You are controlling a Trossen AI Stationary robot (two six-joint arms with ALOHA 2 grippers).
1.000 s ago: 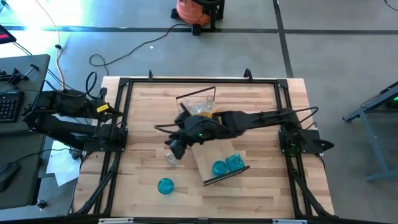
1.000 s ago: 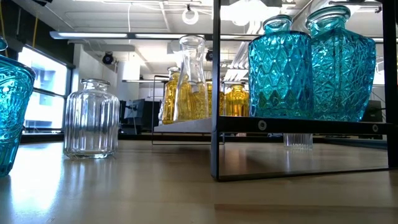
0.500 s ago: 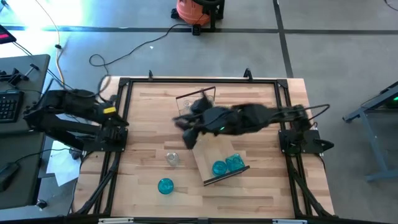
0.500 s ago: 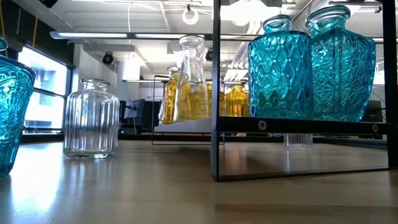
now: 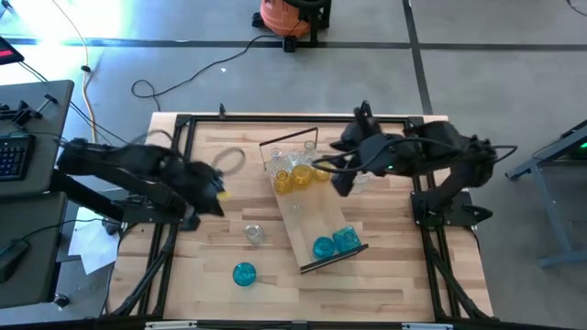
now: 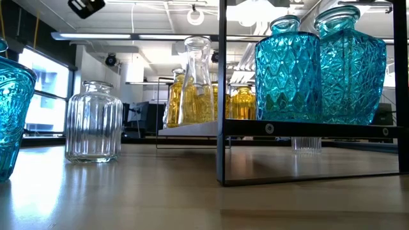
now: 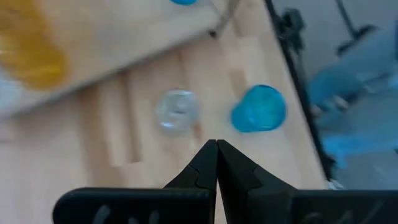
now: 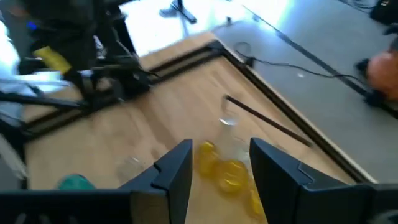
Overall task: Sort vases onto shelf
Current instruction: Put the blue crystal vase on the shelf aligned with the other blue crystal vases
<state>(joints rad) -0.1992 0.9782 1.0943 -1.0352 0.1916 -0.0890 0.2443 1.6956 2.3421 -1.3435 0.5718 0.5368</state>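
the pale wood counter (image 5: 211, 284) stands on grey floor beside an orange vacuum (image 5: 289, 16). the shelf (image 5: 310, 213) lies diagonally, its long axis running from far-left to near-right. the left end effector (image 7: 216, 151) is closed and empty, the right end effector (image 8: 221, 163) gapes empty.

Diamond-cut turquoise is shown on two vases (image 6: 319, 67); ribbed clear glass on a jar (image 6: 94, 121); amber-yellow on far vases (image 6: 192, 96).
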